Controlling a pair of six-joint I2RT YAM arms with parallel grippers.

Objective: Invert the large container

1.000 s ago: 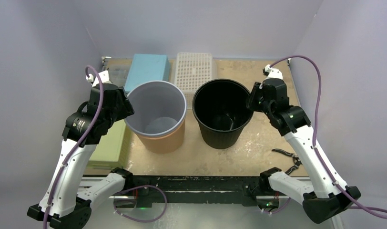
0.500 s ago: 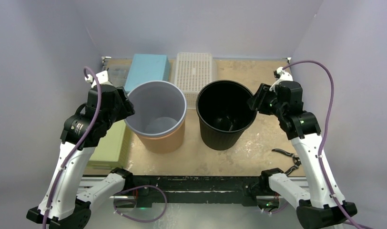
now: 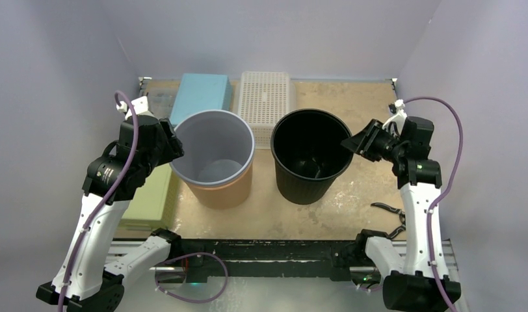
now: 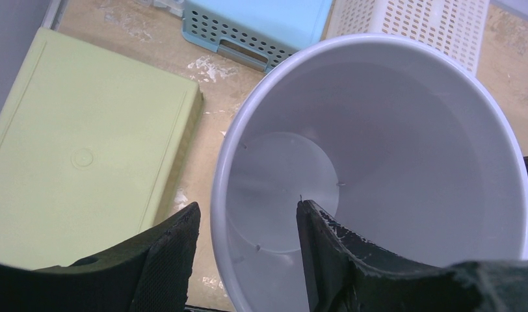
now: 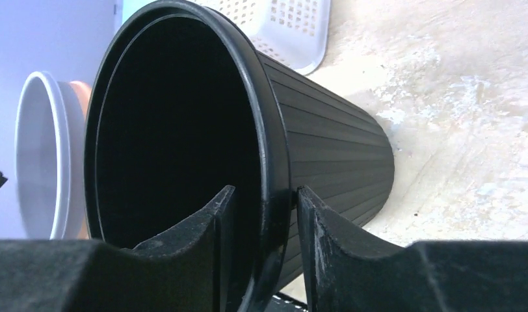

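Two big containers of about the same size stand mouth up side by side. The grey one with an orange outer wall [image 3: 212, 159] [image 4: 378, 162] is at centre left, the black ribbed one [image 3: 311, 156] [image 5: 183, 130] at centre right. My left gripper [image 3: 173, 146] [image 4: 248, 205] is open and straddles the grey container's left rim, with gaps on both sides. My right gripper [image 3: 348, 144] [image 5: 266, 190] straddles the black container's right rim. Its outer finger [image 5: 313, 221] touches the rim, and its inner finger stands off from the rim inside.
A light blue box [image 3: 201, 94] and a white perforated basket [image 3: 266, 97] lie behind the containers. A pale green flat box [image 3: 151, 195] lies by the left arm. Black pliers [image 3: 390, 211] lie near the front right edge. Grey walls close in both sides.
My right arm has swung to the right and turned its wrist, and the black container has shifted a little right with it. The left arm and grey container have not moved.
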